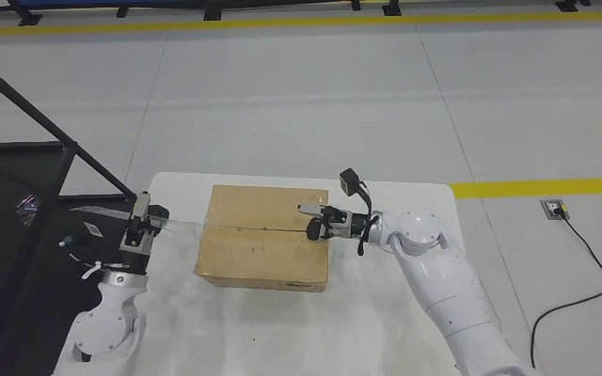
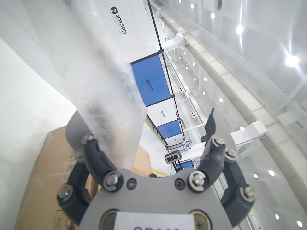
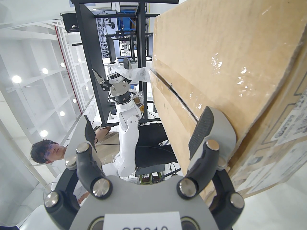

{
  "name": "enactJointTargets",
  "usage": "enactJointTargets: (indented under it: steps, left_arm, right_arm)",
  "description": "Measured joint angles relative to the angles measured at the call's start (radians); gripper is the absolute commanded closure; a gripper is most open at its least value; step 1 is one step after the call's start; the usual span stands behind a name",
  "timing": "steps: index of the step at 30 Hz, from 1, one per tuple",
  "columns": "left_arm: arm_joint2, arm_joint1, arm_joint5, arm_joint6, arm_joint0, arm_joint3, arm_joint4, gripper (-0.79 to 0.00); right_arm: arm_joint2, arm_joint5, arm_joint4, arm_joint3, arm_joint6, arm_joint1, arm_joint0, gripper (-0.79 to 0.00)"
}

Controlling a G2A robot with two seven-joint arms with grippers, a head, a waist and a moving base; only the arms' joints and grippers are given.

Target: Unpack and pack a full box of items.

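One cardboard box (image 1: 263, 246), flaps shut, at the centre of the top view on the white tabletop (image 1: 395, 310); one strip of clear tape (image 1: 179, 223), running from the left end of the box's top seam out toward the left of the frame; two claws; left claw (image 1: 143, 226) just off the box's left side, spread open, tape clinging along one finger (image 2: 73, 130) and not pinched; right claw (image 1: 313, 221) over the right end of the seam, likewise spread open, gripping nothing, one finger lying against the box top beside the seam, the other held off it.
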Motion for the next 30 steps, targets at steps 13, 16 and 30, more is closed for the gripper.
enactJointTargets:
  steps: [13, 16, 30]
  left_arm:
    - [0.066, -0.011, 0.036, 0.054, 0.021, -0.126, 0.122, -0.785]
    - [0.089, -0.014, 0.052, 0.059, 0.014, -0.136, 0.149, -0.785]
    - [0.238, -0.036, 0.125, 0.091, -0.055, -0.108, 0.278, -0.785]
  right_arm:
    - [0.013, 0.02, -0.017, -0.119, -0.044, 0.017, -0.066, -0.785]
    - [0.02, 0.023, -0.02, -0.151, -0.049, 0.023, -0.081, -0.785]
    - [0.05, 0.039, -0.051, -0.264, -0.049, 0.055, -0.149, -0.785]
